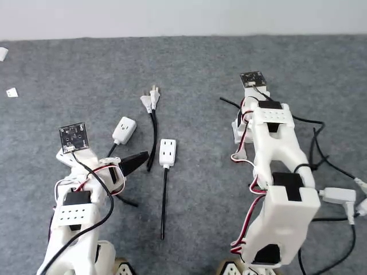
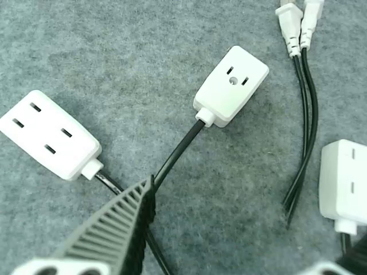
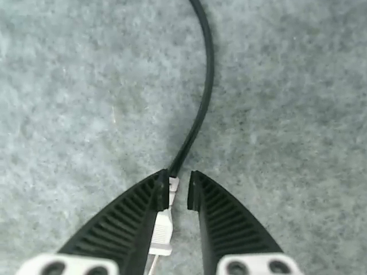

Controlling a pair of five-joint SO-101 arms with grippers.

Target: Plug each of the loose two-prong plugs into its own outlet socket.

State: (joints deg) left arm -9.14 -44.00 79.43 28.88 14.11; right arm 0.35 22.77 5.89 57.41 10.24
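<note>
Two loose white two-prong plugs [image 1: 150,100] [image 2: 298,23] lie side by side on the grey carpet, their black cords trailing toward me. Close by are a single white socket [image 1: 124,130] [image 2: 232,86] and a white outlet block [image 1: 167,152] [image 2: 344,183]. A third multi-socket block [image 2: 49,134] lies near my left gripper [image 1: 126,166] [image 2: 252,217], which hovers open above the sockets and holds nothing. My right gripper [image 3: 179,186] has closed in on another white plug [image 3: 162,232], which lies along one finger. That plug's black cord [image 3: 203,97] curves away over the carpet.
The outlet block's black cord [image 1: 164,200] runs between the two arms toward the front. A white adapter with cables [image 1: 338,197] lies beside the right arm [image 1: 275,149]. Small white scraps [image 1: 11,91] sit at the far left edge.
</note>
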